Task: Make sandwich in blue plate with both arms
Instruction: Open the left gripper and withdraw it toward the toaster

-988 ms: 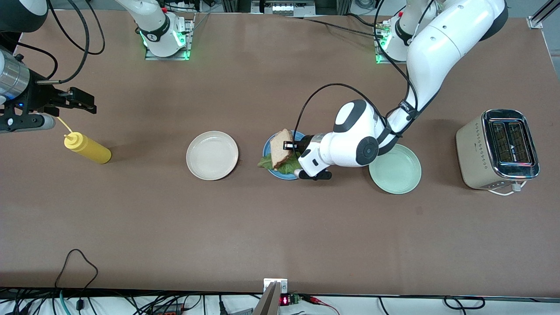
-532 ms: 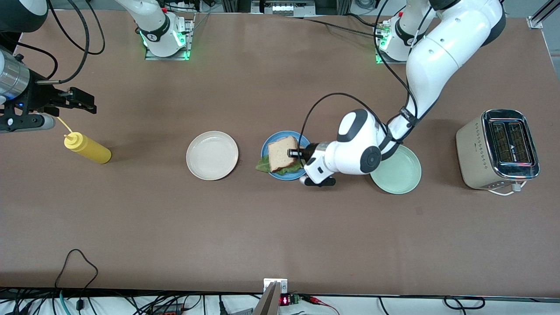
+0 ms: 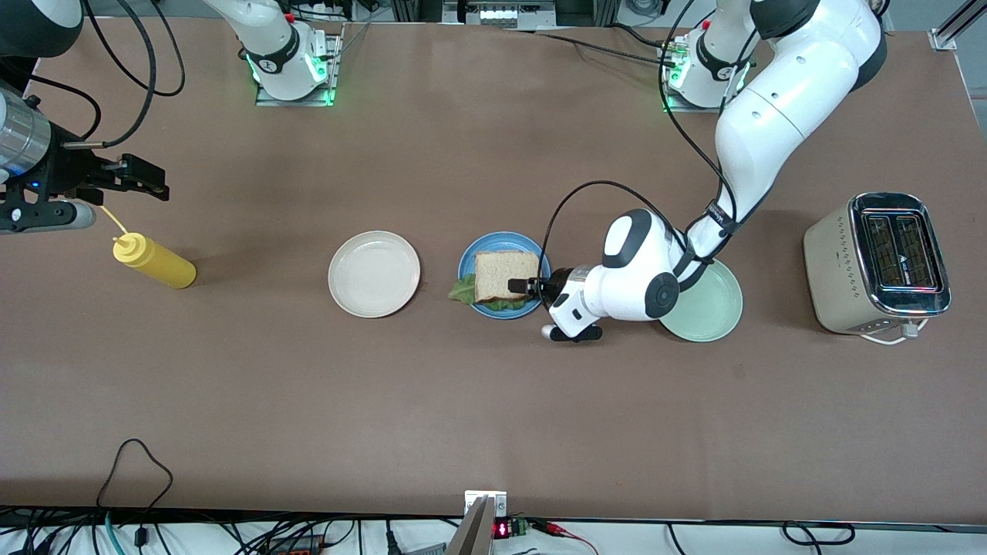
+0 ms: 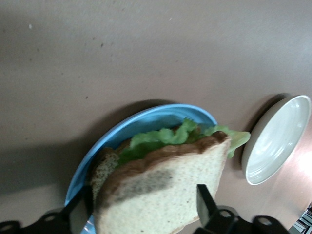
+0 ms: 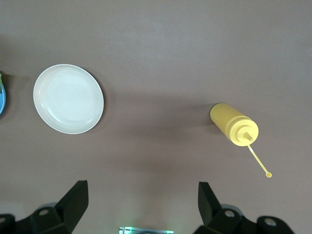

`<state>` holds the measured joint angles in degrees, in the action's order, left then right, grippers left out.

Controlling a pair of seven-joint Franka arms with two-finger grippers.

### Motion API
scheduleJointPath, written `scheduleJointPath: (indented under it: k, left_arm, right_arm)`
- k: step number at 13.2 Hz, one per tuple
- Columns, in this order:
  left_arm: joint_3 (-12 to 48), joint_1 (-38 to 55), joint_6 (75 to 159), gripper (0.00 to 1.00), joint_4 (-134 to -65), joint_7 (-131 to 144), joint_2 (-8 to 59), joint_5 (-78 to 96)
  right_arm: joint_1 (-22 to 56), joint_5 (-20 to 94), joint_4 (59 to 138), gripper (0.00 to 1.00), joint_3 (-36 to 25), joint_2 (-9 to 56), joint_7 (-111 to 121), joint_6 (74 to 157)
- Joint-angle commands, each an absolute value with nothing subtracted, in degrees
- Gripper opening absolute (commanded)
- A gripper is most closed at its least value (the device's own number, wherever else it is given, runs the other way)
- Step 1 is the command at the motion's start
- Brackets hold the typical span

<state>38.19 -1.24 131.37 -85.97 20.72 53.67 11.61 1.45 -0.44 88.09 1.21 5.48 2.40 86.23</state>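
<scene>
The blue plate (image 3: 493, 238) stands mid-table and carries the sandwich: a tan bread slice (image 3: 500, 274) lies flat on a green lettuce leaf (image 3: 463, 290). The left wrist view shows a lower slice (image 4: 105, 163) under the lettuce (image 4: 161, 139) on that plate (image 4: 146, 117). My left gripper (image 3: 524, 287) sits low at the plate's edge toward the left arm's end, open. Its fingers (image 4: 204, 204) flank the top slice (image 4: 161, 195) without squeezing it. My right gripper (image 3: 145, 179) waits open in the air above the yellow bottle, with nothing in it (image 5: 141, 204).
A cream-white plate (image 3: 374, 274) lies beside the blue plate toward the right arm's end, and a yellow squeeze bottle (image 3: 154, 262) stands upright farther that way. A mint-green plate (image 3: 705, 304) lies partly under the left arm. A toaster (image 3: 879, 262) stands at the left arm's end.
The top slice, held tilted on edge a second ago, now lies flat on the lettuce. The left gripper opened and slid back a little toward the green plate. The right arm stayed still.
</scene>
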Motion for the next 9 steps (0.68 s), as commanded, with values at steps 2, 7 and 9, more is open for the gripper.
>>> scheduleJointPath:
  k: [2, 7, 9]
  left_arm:
    - [38.1, -1.1, 127.9, 1.00, -85.9, 20.0, 45.8, 11.9]
    - [37.3, -3.4, 117.7, 1.00, -85.5, 20.2, 35.7, -2.3]
    - [37.3, -5.7, 112.3, 1.00, -85.3, 20.3, 32.2, -9.1]
  right_arm:
    - [1.1, -1.0, 88.0, 1.00, 1.3, 5.1, 1.8, 86.0]
    - [1.1, -0.9, 88.0, 1.00, 1.4, 5.2, 1.8, 86.0]
    - [1.1, -0.8, 88.0, 1.00, 1.4, 5.2, 1.8, 86.0]
